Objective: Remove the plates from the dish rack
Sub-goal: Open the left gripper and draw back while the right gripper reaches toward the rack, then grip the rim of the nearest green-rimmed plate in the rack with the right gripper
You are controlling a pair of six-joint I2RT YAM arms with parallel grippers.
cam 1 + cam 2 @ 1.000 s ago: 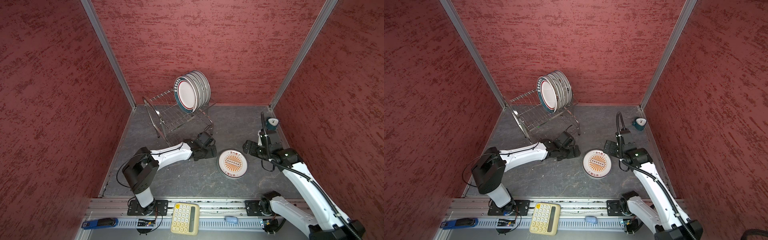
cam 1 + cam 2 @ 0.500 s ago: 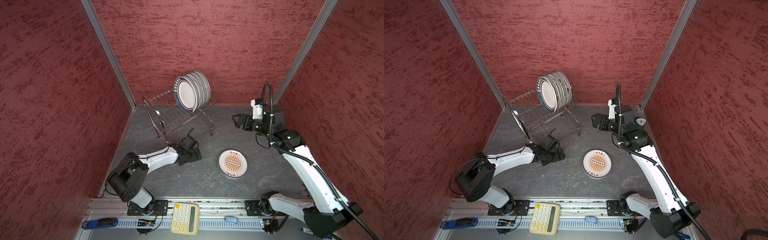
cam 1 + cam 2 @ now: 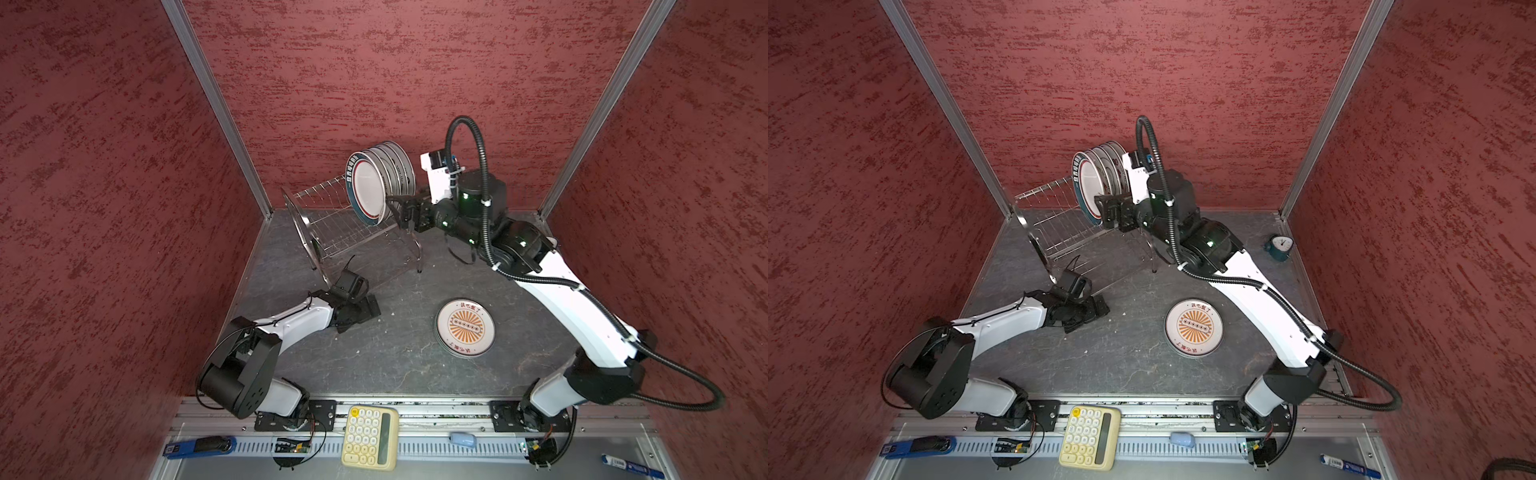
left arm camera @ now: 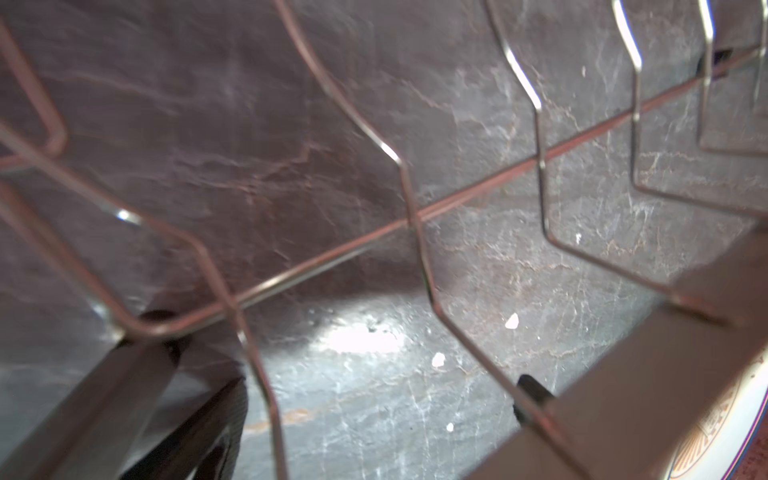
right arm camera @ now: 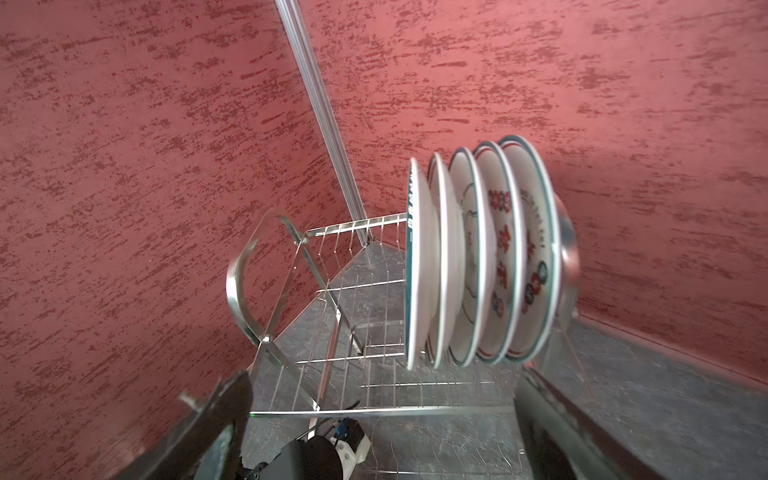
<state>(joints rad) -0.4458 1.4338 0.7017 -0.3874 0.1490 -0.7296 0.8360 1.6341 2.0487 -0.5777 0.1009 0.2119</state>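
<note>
Plates (image 5: pixel 478 257) still racked, now just ahead of right gripper (image 3: pixel 400 211), swung back, jaws apart, seemingly for another.

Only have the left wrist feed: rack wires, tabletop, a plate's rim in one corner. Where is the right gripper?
Observer: The right gripper is up at the top shelf of the dish rack, open, nothing between its jaws.
Operator: How many plates are racked?
Observer: I count five plates in the right wrist view, standing on edge, bunched at one end of the top shelf.
Operator: And the rim in my corner?
Observer: That looks like the sunburst plate, lying flat on the table, apart from the rack, on the right arm's side.
</note>
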